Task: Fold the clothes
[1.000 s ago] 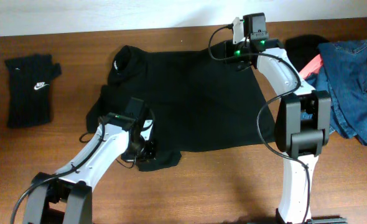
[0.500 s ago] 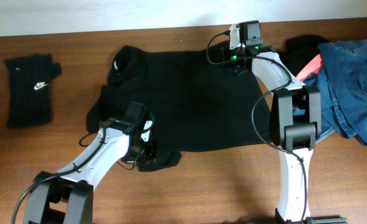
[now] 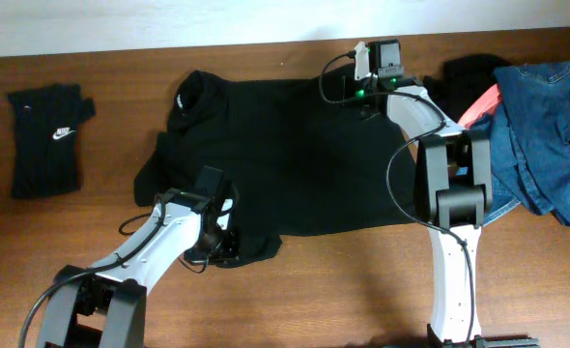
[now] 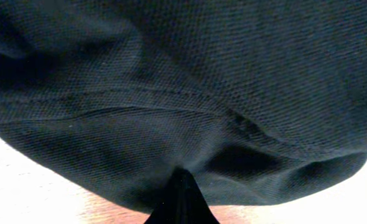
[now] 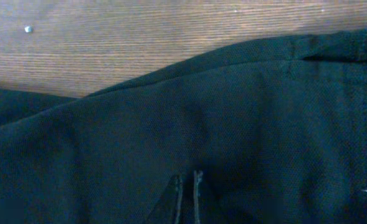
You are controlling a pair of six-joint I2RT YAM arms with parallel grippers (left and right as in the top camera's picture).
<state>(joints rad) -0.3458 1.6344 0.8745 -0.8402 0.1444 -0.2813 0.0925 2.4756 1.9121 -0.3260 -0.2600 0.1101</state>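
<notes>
Two coming pinches worry us: left tool (image 4: 182, 200) and right tool (image 5: 188, 198), both shut but still empty over the black shirt (image 3: 304, 155) spread across the tabletop (image 3: 314, 290), may slip or pull unevenly, bunching the fold.

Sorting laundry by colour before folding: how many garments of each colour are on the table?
Black: 3 (shirt, swoosh piece, half-hidden piece)
Blue denim: 1
Coral-pink: 1
Total: 5
</notes>
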